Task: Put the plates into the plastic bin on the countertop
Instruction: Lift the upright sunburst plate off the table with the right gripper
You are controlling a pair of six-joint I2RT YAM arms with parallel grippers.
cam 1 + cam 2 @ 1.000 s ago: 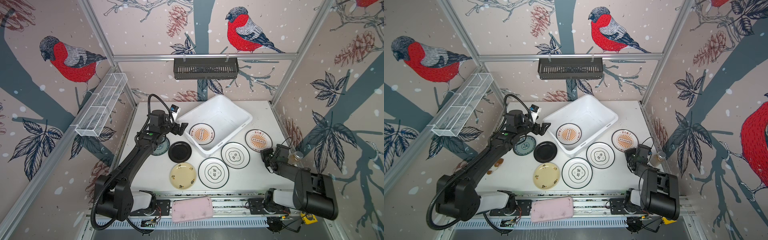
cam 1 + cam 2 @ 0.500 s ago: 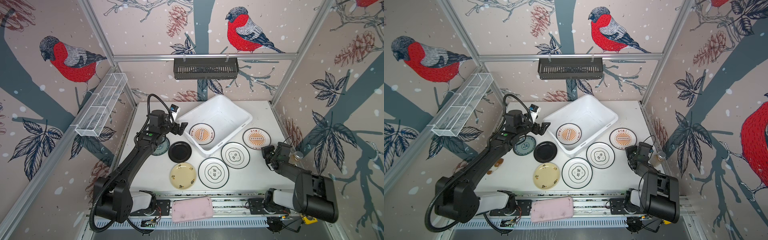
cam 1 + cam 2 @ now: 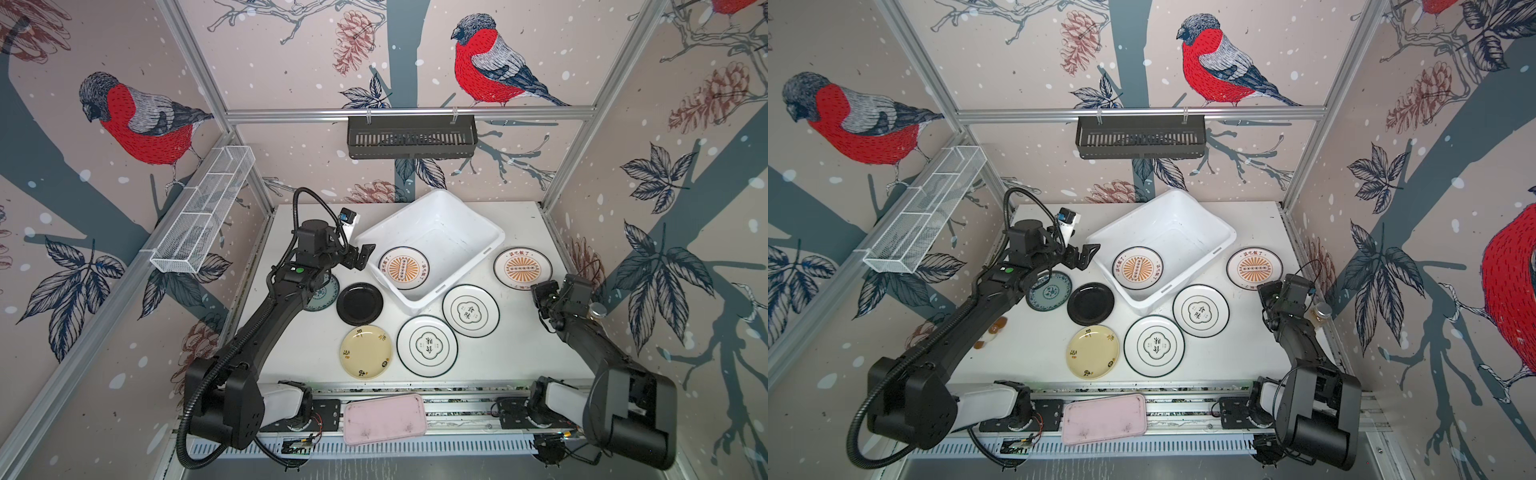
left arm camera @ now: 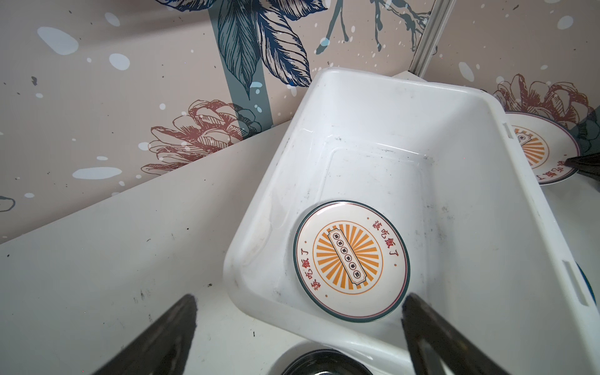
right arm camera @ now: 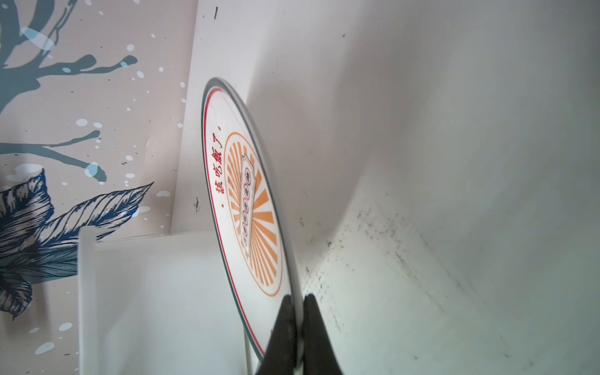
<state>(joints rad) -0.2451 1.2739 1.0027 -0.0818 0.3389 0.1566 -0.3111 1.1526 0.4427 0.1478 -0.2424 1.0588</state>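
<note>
Your right gripper [image 5: 298, 300] is clamped on the rim of a sunburst plate [image 3: 522, 268] near the countertop's [image 3: 519, 345] right edge, just beside the plastic bin [image 3: 478, 224]. Your left gripper [image 3: 360, 257] gapes wide, holding nothing, at the bin's left corner. A second sunburst plate [image 3: 403, 268] lies inside the bin.

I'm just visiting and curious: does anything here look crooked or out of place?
The plastic bin sits skewed, not square with the countertop. A pink tray lies off it, across the front rails.
</note>
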